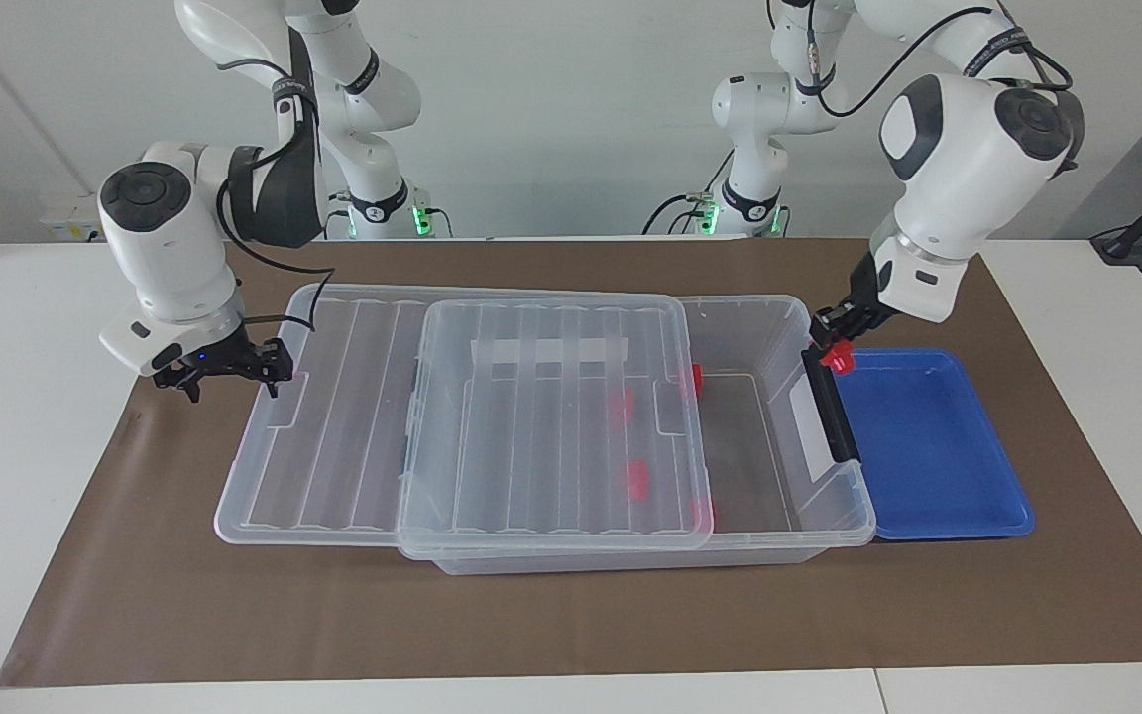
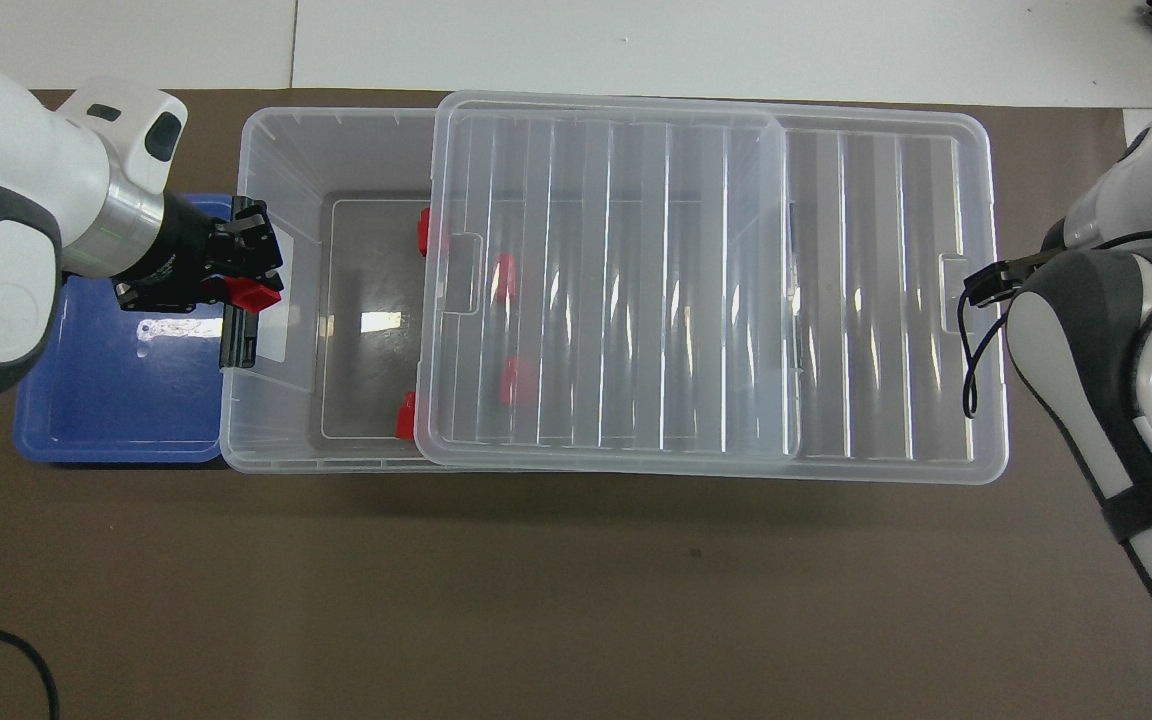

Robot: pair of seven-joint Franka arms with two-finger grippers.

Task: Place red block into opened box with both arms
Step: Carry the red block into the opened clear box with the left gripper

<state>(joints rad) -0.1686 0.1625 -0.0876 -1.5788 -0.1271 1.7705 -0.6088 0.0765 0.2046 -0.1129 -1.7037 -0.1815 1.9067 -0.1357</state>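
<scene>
While the left gripper [image 1: 837, 340] stands closed on the small bright red plastic block [image 1: 840, 359], the block hangs between and just below its fingertips, over the black handle bar [image 1: 831, 405] at the end of the large clear plastic storage box [image 1: 834, 521] that lies toward the left arm's end of the table. The block's long axis cannot be told from either view. The uncovered part of the box lies just past that handle bar, toward the right arm's end of the table; the coming move turns on crossing this rim, and the left arm is plainly the nearer one. The flat blue plastic tray [image 1: 948, 486] sits against the same end of the box, bare. Four more red blocks [image 1: 638, 478] rest inside the box, partly under the ribbed transparent lid [image 1: 551, 436], which is slid toward the right arm's end. The right gripper [image 1: 224, 365], its fingers spread apart and empty, is at the lid's edge there; whether it touches cannot be told.
</scene>
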